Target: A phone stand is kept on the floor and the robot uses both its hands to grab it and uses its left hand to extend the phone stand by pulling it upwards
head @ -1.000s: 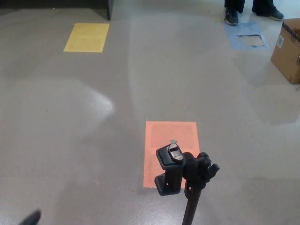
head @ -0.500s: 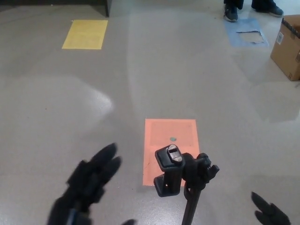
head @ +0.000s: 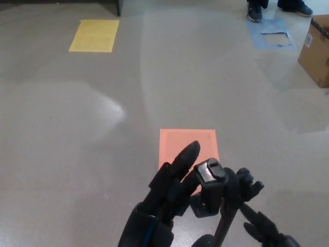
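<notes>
1. Left hand [head: 167, 198] sits at the bottom centre of the head view, fingers [head: 186, 154] close together and stretched forward, holding nothing. It stands just to the left of the phone stand [head: 221, 198]; whether its side touches the clamp head cannot be told from this angle.
2. Right hand [head: 264, 229] shows only in part at the bottom right edge, just right of the pole. Whether it is clasped on the pole or free cannot be told.
3. Phone stand: upright on the floor [head: 77, 134], dark pole rising from the bottom edge, with a slight tilt in the picture. Clamp head and side knob sit at the top, between the two hands. Long axis runs roughly vertical, toward the camera.
4. Key relation: the stand lies to the right of the left hand and to the left of the right hand. The left hand looks nearer the clamp head, the right nearer the pole lower down. Judgement: the left hand needs to move rightward and wrap the upper section before any upward pull.
5. Orange floor marker [head: 187, 149] lies just beyond the stand.
6. Far field: yellow floor marker [head: 94, 35] upper left, cardboard box [head: 314, 49] at the right edge, a person's shoes [head: 255, 11] at the top.
</notes>
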You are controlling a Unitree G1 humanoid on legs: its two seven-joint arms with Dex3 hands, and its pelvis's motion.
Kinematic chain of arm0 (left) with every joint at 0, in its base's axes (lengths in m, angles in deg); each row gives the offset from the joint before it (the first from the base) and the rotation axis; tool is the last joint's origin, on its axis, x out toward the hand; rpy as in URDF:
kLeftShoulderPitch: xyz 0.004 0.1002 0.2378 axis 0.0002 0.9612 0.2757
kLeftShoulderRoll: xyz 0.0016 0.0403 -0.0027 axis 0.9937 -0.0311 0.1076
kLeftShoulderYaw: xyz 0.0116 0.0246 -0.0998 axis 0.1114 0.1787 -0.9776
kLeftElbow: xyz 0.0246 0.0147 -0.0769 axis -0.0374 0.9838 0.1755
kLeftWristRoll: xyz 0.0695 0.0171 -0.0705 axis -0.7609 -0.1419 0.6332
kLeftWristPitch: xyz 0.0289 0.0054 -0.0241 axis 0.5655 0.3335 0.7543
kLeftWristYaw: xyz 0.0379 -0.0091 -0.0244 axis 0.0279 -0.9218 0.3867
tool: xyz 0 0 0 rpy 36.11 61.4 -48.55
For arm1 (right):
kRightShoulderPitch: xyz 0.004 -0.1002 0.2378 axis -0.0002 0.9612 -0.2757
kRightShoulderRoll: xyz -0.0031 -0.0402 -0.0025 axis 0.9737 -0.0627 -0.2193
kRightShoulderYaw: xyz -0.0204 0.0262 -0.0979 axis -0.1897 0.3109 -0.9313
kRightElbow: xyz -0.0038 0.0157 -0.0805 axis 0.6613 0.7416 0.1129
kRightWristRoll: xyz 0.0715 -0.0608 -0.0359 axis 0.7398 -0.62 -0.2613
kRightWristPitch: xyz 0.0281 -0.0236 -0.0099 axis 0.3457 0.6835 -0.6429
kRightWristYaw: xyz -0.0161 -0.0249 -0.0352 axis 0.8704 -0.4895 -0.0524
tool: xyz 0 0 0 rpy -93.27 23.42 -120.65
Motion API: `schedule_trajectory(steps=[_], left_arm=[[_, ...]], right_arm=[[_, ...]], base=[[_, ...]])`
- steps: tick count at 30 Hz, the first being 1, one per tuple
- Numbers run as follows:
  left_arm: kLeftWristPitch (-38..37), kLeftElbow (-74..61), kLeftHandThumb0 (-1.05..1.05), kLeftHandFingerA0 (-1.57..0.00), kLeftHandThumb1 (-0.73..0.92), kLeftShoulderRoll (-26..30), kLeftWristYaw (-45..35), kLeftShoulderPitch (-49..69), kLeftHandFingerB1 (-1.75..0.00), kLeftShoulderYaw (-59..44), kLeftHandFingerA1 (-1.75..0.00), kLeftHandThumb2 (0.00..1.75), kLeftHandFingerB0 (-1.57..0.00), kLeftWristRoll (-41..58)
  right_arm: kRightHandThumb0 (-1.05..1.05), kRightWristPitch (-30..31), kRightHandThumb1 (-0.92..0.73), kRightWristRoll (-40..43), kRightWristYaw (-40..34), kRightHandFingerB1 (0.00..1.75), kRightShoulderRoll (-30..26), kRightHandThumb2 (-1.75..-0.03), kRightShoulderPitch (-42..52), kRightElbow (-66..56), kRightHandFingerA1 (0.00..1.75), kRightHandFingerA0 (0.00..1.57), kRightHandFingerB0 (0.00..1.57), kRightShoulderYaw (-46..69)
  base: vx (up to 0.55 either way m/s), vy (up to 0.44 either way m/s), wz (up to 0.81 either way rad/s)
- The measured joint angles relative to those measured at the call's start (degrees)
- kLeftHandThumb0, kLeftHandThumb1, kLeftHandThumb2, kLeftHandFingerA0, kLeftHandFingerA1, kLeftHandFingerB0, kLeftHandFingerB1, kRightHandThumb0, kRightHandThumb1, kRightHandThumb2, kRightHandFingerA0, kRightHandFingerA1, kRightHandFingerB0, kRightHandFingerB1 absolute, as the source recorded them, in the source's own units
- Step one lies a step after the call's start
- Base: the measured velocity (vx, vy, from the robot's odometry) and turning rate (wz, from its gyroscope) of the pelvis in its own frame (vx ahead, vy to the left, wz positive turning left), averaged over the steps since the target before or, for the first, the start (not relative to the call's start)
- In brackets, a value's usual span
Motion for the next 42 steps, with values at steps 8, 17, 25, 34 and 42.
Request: schedule_trajectory(steps=[8, 17, 25, 34, 42], left_arm=[[3.16, 1.85, -0.86, -0.02, 0.59, -0.48, 0.30, -0.57, -0.14, -0.20, -0.19, 1.02, 0.00, 2.23], [7.77, 5.22, -0.89, -0.10, 0.61, -2.09, 0.63, -0.94, -0.15, -3.07, -0.25, 0.96, -0.09, 5.13], [11.05, 6.92, -0.82, -0.08, 0.55, -3.23, 1.13, -2.56, -0.21, -5.45, -0.37, 0.93, -0.06, 5.90], [16.60, 5.34, -0.77, -0.03, 0.52, -4.03, 2.66, -3.38, -0.20, -5.93, -0.37, 0.93, -0.02, 9.07], [18.26, 4.19, -0.77, -0.03, 0.51, -3.70, 4.27, -5.32, -0.22, -3.12, -0.35, 0.93, -0.02, 8.21]], right_arm=[[-0.81, 0.32, -0.45, -0.95, -0.47, 0.14, 1.87, -0.91, -1.58, 2.33, 0.19, 0.01, 0.00, -1.89], [-1.01, 0.87, -0.62, -2.44, -2.33, 0.22, 3.13, -0.60, -4.46, 6.43, 0.42, 0.00, 0.00, -2.71], [-0.94, 1.12, -0.61, -3.83, -3.76, 0.34, 4.14, -0.61, -5.71, 8.55, 0.48, 0.00, 0.00, -3.20], [-0.75, 1.05, -0.44, -5.66, -5.02, 0.23, 4.20, -0.89, -6.57, 9.46, 0.40, 0.00, 0.01, -4.73], [-0.79, 0.66, -0.57, -6.17, -5.82, 0.25, 4.30, -0.58, -7.18, 10.81, 0.45, 0.00, 0.00, -5.03]], base=[[0.00, 0.000, 0.00], [0.00, 0.000, 0.00], [0.00, 0.000, 0.00], [0.00, 0.000, 0.00], [0.00, 0.000, 0.00]])
